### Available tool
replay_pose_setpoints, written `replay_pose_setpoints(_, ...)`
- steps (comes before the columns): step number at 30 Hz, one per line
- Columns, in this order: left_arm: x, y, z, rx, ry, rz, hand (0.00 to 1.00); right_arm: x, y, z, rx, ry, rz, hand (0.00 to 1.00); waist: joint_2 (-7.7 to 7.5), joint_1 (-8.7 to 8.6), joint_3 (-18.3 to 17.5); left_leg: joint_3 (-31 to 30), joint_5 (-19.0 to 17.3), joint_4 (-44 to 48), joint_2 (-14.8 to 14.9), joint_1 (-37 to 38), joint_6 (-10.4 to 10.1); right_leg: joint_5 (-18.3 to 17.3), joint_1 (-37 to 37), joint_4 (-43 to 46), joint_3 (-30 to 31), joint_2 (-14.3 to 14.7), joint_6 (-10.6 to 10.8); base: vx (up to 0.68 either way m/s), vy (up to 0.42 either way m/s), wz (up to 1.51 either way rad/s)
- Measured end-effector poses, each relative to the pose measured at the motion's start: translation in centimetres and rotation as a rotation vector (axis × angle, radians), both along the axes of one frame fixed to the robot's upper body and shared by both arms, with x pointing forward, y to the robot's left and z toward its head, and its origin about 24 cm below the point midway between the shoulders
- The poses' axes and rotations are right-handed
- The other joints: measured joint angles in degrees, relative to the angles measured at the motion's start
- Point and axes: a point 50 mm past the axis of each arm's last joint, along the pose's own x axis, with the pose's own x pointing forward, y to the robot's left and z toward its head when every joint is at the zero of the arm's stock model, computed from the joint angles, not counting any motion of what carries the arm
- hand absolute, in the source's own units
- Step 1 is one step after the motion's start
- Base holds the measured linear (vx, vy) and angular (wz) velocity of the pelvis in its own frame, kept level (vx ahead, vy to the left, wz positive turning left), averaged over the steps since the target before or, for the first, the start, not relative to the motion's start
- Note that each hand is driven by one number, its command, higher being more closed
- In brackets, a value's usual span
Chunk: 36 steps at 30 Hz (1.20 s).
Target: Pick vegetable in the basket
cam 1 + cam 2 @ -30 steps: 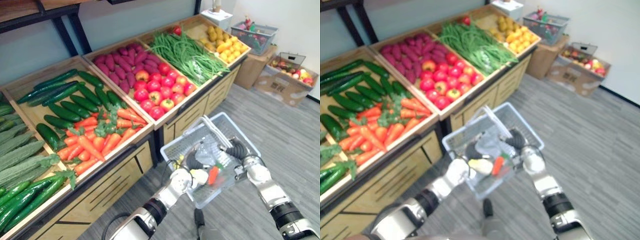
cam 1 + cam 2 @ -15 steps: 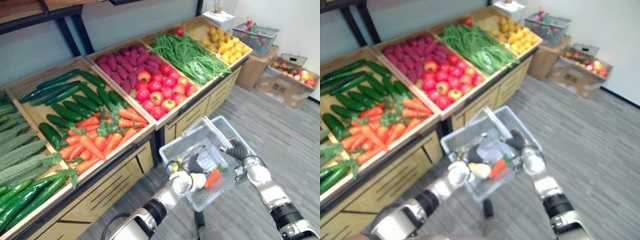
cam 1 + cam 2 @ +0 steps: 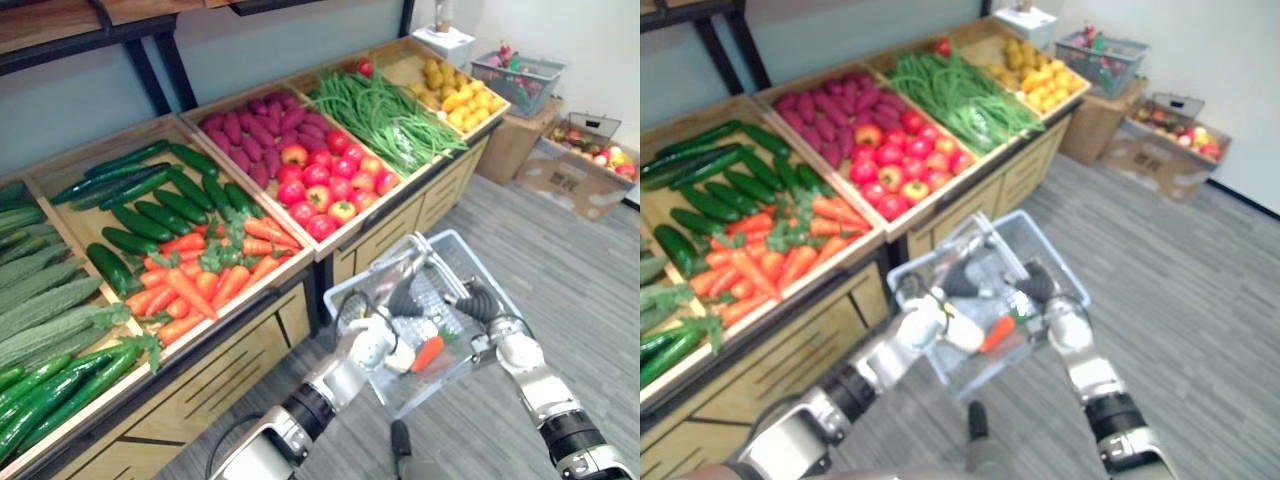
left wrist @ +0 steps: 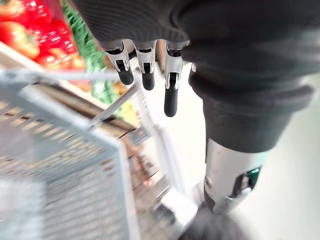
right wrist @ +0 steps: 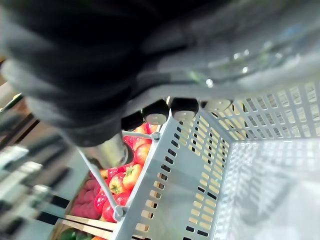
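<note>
Carrot in basket, just beside left robot hand.

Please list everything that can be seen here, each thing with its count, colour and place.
basket: one, light grey, held in front of the stand
carrot: one, orange, inside the basket
wooden stand: one, light wood, on the left
carrots: many, orange, front of a stand crate
cucumbers: many, dark green, behind the carrots
bumpy gourds: several, green, far left
sweet potatoes: many, purple, middle crate
red fruit: many, red, beside the sweet potatoes
green beans: a heap, green, next crate
yellow fruit: many, yellow, end crate
second basket: one, grey, far right
cardboard boxes: two, brown, on the floor
left hand: silver, fingers straight, by the basket's handle
right hand: silver, curled around the basket's handle
</note>
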Motion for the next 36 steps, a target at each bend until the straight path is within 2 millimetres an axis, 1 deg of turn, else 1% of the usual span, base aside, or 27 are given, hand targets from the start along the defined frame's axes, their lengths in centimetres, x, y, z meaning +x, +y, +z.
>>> replay_pose_setpoints(1,-0.3,0.1,1.9,-0.100,-0.042,-0.024,0.00,-0.2,-0.3,-0.2,-0.005,0.007,-0.010,1.00,0.14,0.10,-0.1,-0.2,0.0,0.0,0.0,0.0,0.0,0.0,0.1,0.2,-0.1,0.0,0.0,0.00,0.000,0.07)
replay_pose_setpoints(2,-0.6,0.2,2.8,-0.144,-0.061,-0.040,0.00,-0.4,-0.4,-0.4,-0.009,0.012,-0.014,1.00,0.23,0.14,-0.1,-0.4,0.0,0.1,0.0,0.0,0.0,-0.1,0.2,0.2,-0.3,0.0,0.0,0.01,0.000,0.14)
replay_pose_setpoints(3,-1.3,0.5,4.6,-0.256,-0.097,-0.083,0.00,-0.8,-0.8,-0.8,-0.025,0.027,-0.028,1.00,0.49,0.23,-0.3,-0.9,0.0,0.1,0.1,0.0,0.0,-0.2,0.6,0.2,-0.8,-0.1,0.0,0.01,0.000,0.15)
replay_pose_setpoints(4,-1.5,0.7,5.1,-0.309,-0.097,-0.098,0.00,-1.0,-1.0,-1.1,-0.032,0.037,-0.034,1.00,0.64,0.32,-0.4,-1.1,0.0,0.1,0.1,0.1,0.0,-0.2,0.9,0.2,-1.0,-0.2,0.1,0.01,0.000,0.18)
replay_pose_setpoints(5,-1.9,1.3,5.8,-0.407,-0.092,-0.111,0.00,-1.5,-1.4,-1.6,-0.040,0.058,-0.046,1.00,1.05,0.67,-0.8,-1.4,0.0,0.2,0.1,0.1,0.0,-0.3,1.1,0.2,-1.3,-0.3,0.1,0.00,0.000,0.10)
replay_pose_setpoints(6,-2.3,2.3,6.3,-0.496,-0.087,-0.107,0.00,-1.9,-1.6,-2.0,-0.057,0.075,-0.051,1.00,1.43,1.02,-1.1,-1.5,0.0,0.2,0.1,0.1,0.0,-0.4,1.1,0.2,-1.4,-0.3,0.1,0.00,-0.001,0.09)
replay_pose_setpoints(7,-2.4,3.0,6.5,-0.527,-0.090,-0.097,0.00,-2.0,-1.6,-2.3,-0.064,0.085,-0.053,1.00,1.63,1.03,-1.3,-1.7,0.0,0.2,0.0,0.1,0.1,-0.5,1.2,0.2,-1.6,-0.4,0.1,0.00,-0.003,0.11)
replay_pose_setpoints(9,-2.6,5.1,6.7,-0.589,-0.097,-0.062,0.00,-2.6,-2.3,-3.3,-0.077,0.131,-0.074,1.00,2.14,1.08,-1.6,-2.6,0.1,0.1,0.0,0.1,0.2,-0.8,1.9,0.2,-2.5,-0.6,0.1,-0.01,-0.006,0.22)
replay_pose_setpoints(11,-3.4,8.1,6.8,-0.711,-0.092,-0.012,0.00,-3.7,-3.1,-4.6,-0.103,0.189,-0.101,1.00,2.63,1.66,-2.0,-3.7,0.3,0.0,0.0,0.1,0.3,-1.1,2.5,0.3,-3.6,-0.7,-0.1,-0.02,-0.009,0.25)
replay_pose_setpoints(12,-3.6,8.9,6.9,-0.738,-0.100,0.005,0.00,-4.0,-3.4,-4.9,-0.106,0.204,-0.110,1.00,2.66,1.86,-2.0,-4.0,0.4,-0.1,0.0,0.1,0.3,-1.2,2.8,0.3,-3.9,-0.8,0.0,-0.02,-0.013,0.22)
replay_pose_setpoints(13,-4.0,10.3,6.8,-0.800,-0.107,0.037,0.00,-4.7,-3.8,-5.7,-0.103,0.239,-0.132,1.00,2.62,2.44,-2.1,-4.6,0.6,-0.2,0.0,0.2,0.3,-1.5,3.1,0.3,-4.6,-0.8,0.1,-0.01,-0.013,0.21)
replay_pose_setpoints(14,-4.3,11.4,6.8,-0.855,-0.106,0.060,0.00,-5.2,-4.1,-6.3,-0.103,0.265,-0.151,1.00,2.55,2.65,-2.3,-5.1,0.7,-0.2,0.1,0.1,0.3,-1.6,3.3,0.3,-4.9,-0.8,0.1,-0.01,-0.014,0.25)
replay_pose_setpoints(15,-4.7,12.5,6.5,-0.900,-0.104,0.091,0.00,-5.7,-4.4,-6.9,-0.103,0.288,-0.171,1.00,2.52,2.66,-2.4,-5.6,0.8,-0.3,0.1,0.0,0.3,-1.7,3.7,0.3,-5.5,-0.9,0.0,-0.01,-0.013,0.26)
replay_pose_setpoints(17,-5.8,15.0,5.2,-0.985,-0.076,0.172,0.00,-6.9,-4.9,-8.1,-0.093,0.339,-0.225,1.00,2.52,2.99,-2.4,-6.8,0.9,-0.3,0.1,-0.1,0.4,-1.8,4.4,0.3,-6.7,-1.1,-0.2,0.00,-0.010,0.28)
replay_pose_setpoints(18,-6.1,15.4,4.8,-0.998,-0.065,0.190,0.00,-7.3,-5.1,-8.4,-0.093,0.350,-0.240,1.00,2.50,3.04,-2.4,-7.2,1.0,-0.3,0.1,-0.3,0.4,-1.8,4.5,0.3,-7.0,-1.2,-0.2,0.00,-0.005,0.28)
replay_pose_setpoints(19,-6.6,16.1,4.0,-1.018,-0.039,0.222,0.00,-7.8,-5.5,-8.8,-0.090,0.366,-0.274,1.00,2.46,3.33,-2.5,-7.8,1.1,-0.2,0.0,-0.8,0.5,-1.9,4.5,0.2,-7.8,-1.4,-0.2,0.00,-0.004,0.31)
replay_pose_setpoints(21,-7.5,17.2,2.6,-1.032,0.002,0.273,0.00,-9.0,-6.4,-9.9,-0.072,0.415,-0.343,1.00,2.39,4.19,-2.5,-8.9,1.4,-0.3,-0.1,-1.2,0.5,-1.9,4.9,0.1,-8.9,-1.6,-0.2,0.00,-0.003,0.29)
replay_pose_setpoints(23,-8.2,17.9,1.8,-1.030,0.019,0.320,0.00,-9.6,-6.7,-10.4,-0.067,0.439,-0.371,1.00,2.44,4.26,-2.6,-9.7,1.5,-0.2,0.0,-1.4,0.6,-2.0,5.3,0.0,-9.6,-1.6,-0.2,-0.01,-0.005,0.20)
replay_pose_setpoints(26,-9.0,19.7,-0.4,-1.032,0.068,0.440,0.00,-10.4,-6.9,-11.2,-0.047,0.463,-0.429,1.00,2.43,4.57,-2.7,-10.8,1.9,-0.4,0.0,-2.1,0.6,-2.2,5.3,0.1,-10.8,-1.8,-0.3,-0.02,-0.006,0.19)
replay_pose_setpoints(27,-9.3,20.1,-1.2,-1.039,0.091,0.481,0.00,-10.7,-6.9,-11.5,-0.038,0.472,-0.451,1.00,2.42,4.99,-2.7,-11.0,2.0,-0.4,0.1,-2.1,0.6,-2.2,5.4,0.2,-11.0,-1.7,-0.3,0.00,-0.009,0.09)
replay_pose_setpoints(29,-9.7,20.3,-1.9,-1.035,0.115,0.510,0.00,-11.3,-6.9,-11.8,-0.024,0.481,-0.475,1.00,2.40,5.58,-2.7,-11.4,2.1,-0.4,0.2,-2.6,0.6,-2.5,5.7,0.2,-11.4,-1.6,-0.2,-0.04,-0.013,0.13)
replay_pose_setpoints(32,-10.4,20.5,-2.8,-1.007,0.144,0.544,0.00,-11.5,-6.5,-12.1,-0.020,0.481,-0.492,1.00,2.27,5.80,-2.7,-12.0,2.3,-1.4,0.4,-2.1,0.5,-3.5,5.9,1.0,-12.1,-1.6,-0.2,-0.02,-0.010,0.11)
replay_pose_setpoints(34,-10.8,20.6,-3.2,-0.979,0.157,0.571,0.00,-11.5,-6.0,-12.3,-0.009,0.484,-0.498,1.00,2.03,6.00,-2.7,-11.8,2.4,-1.1,0.6,-1.9,0.3,-3.6,5.9,1.3,-11.9,-1.3,-0.3,-0.01,-0.015,-0.06)
replay_pose_setpoints(36,-11.0,20.7,-3.5,-0.933,0.162,0.587,0.00,-11.7,-5.7,-12.6,0.000,0.496,-0.501,1.00,1.58,6.62,-2.4,-11.6,1.8,0.7,0.9,-2.4,-0.1,-3.6,5.6,1.8,-11.5,-1.2,-0.4,-0.02,-0.010,-0.10)
